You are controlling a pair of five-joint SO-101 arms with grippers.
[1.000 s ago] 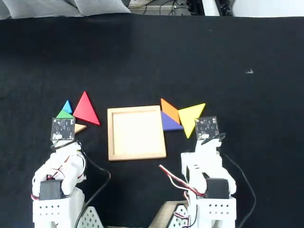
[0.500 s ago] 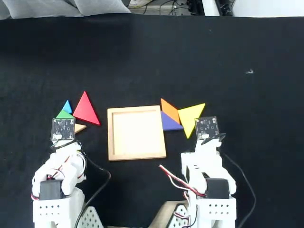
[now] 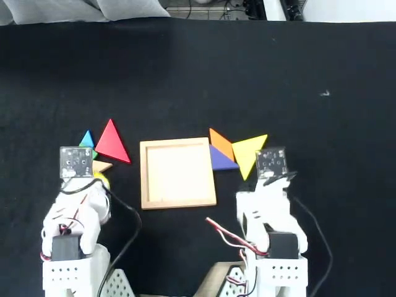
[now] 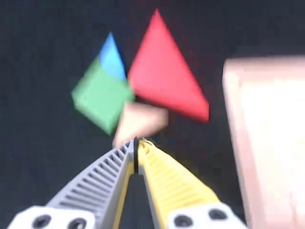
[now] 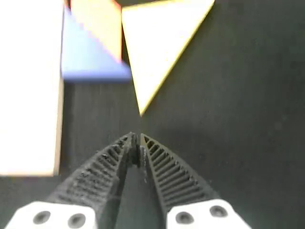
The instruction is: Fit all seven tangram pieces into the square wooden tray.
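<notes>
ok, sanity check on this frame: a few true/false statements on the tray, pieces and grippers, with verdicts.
1. The wooden tray holds no pieces. True.
2. The red triangle lies on the right arm's side of the tray. False: it lies on the left arm's side.
3. The left gripper and the right gripper are both shut, holding nothing. True.
4. The yellow triangle sits inside the tray. False: it lies on the black cloth, off the tray's right edge.

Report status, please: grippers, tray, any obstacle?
Left gripper shut, at tan piece. Right gripper shut, short of yellow triangle. Tray without pieces; all seven lie beside it. No obstacle seen.
</notes>
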